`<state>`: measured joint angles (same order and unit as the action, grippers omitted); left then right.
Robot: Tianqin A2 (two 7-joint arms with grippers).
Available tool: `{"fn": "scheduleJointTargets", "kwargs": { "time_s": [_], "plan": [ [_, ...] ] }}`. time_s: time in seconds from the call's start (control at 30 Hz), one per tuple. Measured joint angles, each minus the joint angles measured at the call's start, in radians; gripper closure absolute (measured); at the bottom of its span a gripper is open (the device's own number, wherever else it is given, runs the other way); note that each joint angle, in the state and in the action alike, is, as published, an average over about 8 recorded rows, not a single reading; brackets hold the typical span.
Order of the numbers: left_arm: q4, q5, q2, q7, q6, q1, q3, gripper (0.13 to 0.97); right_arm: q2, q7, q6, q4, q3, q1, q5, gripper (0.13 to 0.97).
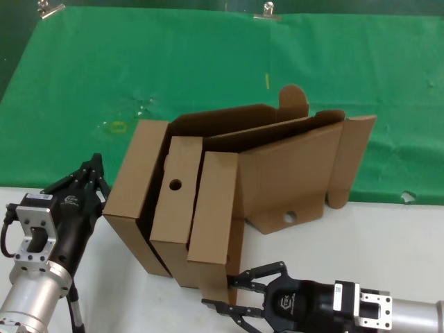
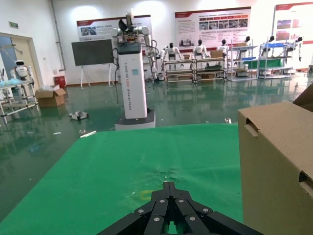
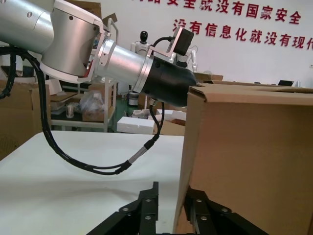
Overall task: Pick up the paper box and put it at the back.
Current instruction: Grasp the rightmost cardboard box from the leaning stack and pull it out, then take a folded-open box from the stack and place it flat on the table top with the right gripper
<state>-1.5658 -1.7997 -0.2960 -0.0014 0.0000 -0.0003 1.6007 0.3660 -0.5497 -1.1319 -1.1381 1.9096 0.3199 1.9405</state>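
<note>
Right end effector (image 1: 232,295) straddles the box (image 1: 211,211) edge, spread; pinch the wall firmly before lifting. Left end effector (image 1: 90,173) waits, pressed together.

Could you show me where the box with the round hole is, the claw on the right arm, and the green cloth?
box with the round hole (image 1: 175,208): head view, on its front face.
right gripper (image 1: 236,295): head view, between its fingertips at a box's lower corner.
green cloth (image 1: 104,76): head view, on a bare patch.
</note>
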Motion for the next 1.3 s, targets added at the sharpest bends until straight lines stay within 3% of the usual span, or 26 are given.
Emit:
{"fn": "scheduleJointTargets", "kwargs": {
  "time_s": [0.3, 0.47, 0.73, 1.07, 1.3],
  "plan": [
    [0.000, 0.000, 0.000, 0.000, 0.000, 0.000, 0.000, 0.955, -0.011, -0.001, 0.005, 0.016, 0.002, 0.011, -0.008, 0.885],
    [0.000, 0.000, 0.000, 0.000, 0.000, 0.000, 0.000, 0.955, -0.006, -0.003, 0.016, 0.009, -0.003, 0.007, -0.014, 0.913],
    [0.000, 0.000, 0.000, 0.000, 0.000, 0.000, 0.000, 0.955, 0.093, 0.040, 0.060, -0.154, -0.064, -0.101, -0.003, 0.942],
    [0.000, 0.000, 0.000, 0.000, 0.000, 0.000, 0.000, 0.955, 0.310, 0.111, 0.090, -0.484, -0.342, -0.431, 0.102, 0.945],
    [0.000, 0.000, 0.000, 0.000, 0.000, 0.000, 0.000, 0.955, 0.383, 0.137, 0.186, -0.575, -0.570, -0.571, 0.096, 0.946]
  ]
}}
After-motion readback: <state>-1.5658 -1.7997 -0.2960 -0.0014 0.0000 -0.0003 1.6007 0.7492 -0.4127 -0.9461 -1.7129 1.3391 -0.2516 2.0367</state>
